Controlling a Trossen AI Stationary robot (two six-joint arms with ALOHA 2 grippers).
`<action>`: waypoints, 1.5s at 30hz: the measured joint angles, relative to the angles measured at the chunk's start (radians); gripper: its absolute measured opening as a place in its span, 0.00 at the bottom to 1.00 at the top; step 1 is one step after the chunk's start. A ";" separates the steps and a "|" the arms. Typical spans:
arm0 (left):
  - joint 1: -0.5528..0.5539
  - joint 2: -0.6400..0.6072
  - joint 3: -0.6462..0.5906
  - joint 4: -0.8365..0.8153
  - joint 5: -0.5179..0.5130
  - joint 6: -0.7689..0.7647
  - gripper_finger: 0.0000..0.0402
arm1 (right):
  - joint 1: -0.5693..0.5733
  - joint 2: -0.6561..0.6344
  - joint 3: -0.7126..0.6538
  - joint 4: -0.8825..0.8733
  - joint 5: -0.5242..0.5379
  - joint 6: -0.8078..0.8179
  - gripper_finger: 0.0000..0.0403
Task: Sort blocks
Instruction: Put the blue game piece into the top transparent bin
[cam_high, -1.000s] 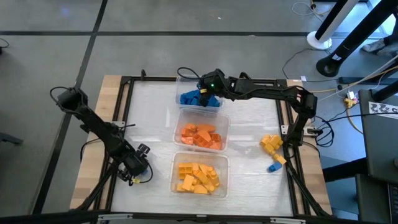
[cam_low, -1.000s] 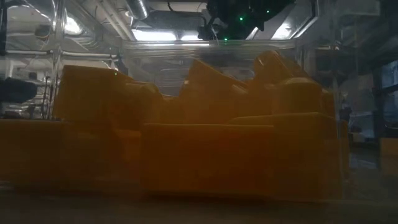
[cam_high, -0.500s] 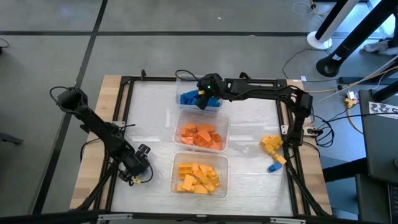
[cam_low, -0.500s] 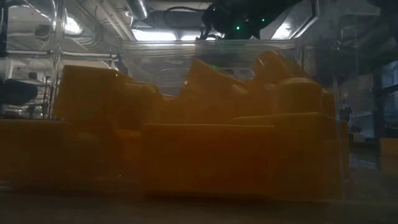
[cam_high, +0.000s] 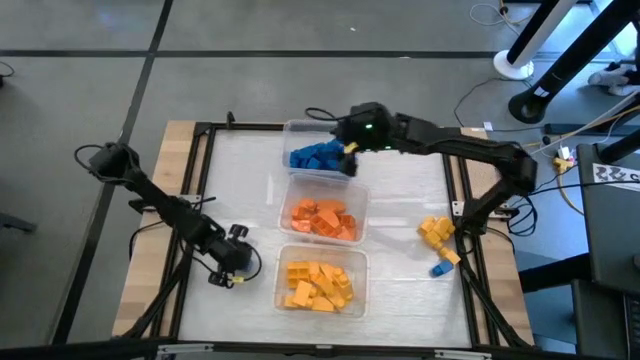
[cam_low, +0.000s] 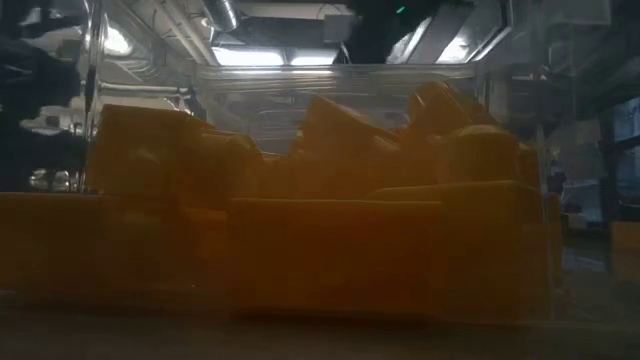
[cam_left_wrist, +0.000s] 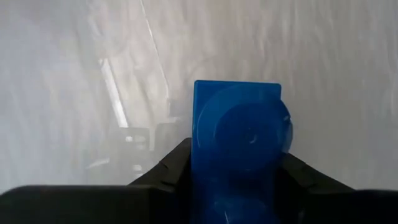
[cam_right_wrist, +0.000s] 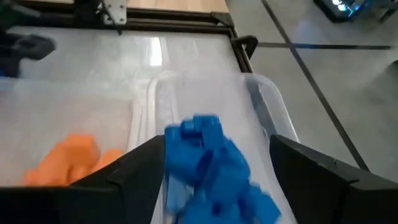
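Observation:
Three clear tubs stand in a row down the table's middle. The far tub (cam_high: 318, 156) holds blue blocks (cam_right_wrist: 208, 165), the middle tub (cam_high: 324, 216) orange blocks, the near tub (cam_high: 320, 284) yellow blocks (cam_low: 320, 230). My left gripper (cam_high: 236, 267) is left of the yellow tub, shut on a blue block (cam_left_wrist: 239, 134). My right gripper (cam_high: 352, 150) is open and empty, above the right end of the blue tub; in its wrist view (cam_right_wrist: 214, 168) its fingers stand wide apart over the blue blocks. Loose yellow blocks (cam_high: 435, 230) and one blue block (cam_high: 440, 268) lie at the right. My left gripper pinches the blue block by two opposite sides (cam_left_wrist: 198, 155) between its two fingers. The block sticks out past the fingertips, its round-studded face toward the wrist camera. Whether it is clear of the table, I cannot tell.
A black frame (cam_high: 205, 180) runs round the white table top. Bare table lies between the left frame rail and the tubs, and between the tubs and the loose blocks at the right. In the low view the yellow tub's wall (cam_low: 330, 80) fills the picture.
My right gripper has risen and still stands over the blue tub's right end. My left gripper has gone a little toward the table's right edge, nearer the yellow tub.

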 joint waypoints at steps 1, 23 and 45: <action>0.016 -0.003 0.006 -0.003 0.000 0.008 0.30 | 0.000 -0.030 0.000 -0.038 -0.001 -0.003 0.71; 0.632 -0.264 0.340 0.208 -0.068 0.667 0.32 | 0.271 -0.357 0.000 -0.884 0.029 0.275 0.71; 0.949 0.142 0.338 0.720 -0.196 0.536 0.54 | 0.529 -0.317 0.000 -0.884 0.040 0.427 0.71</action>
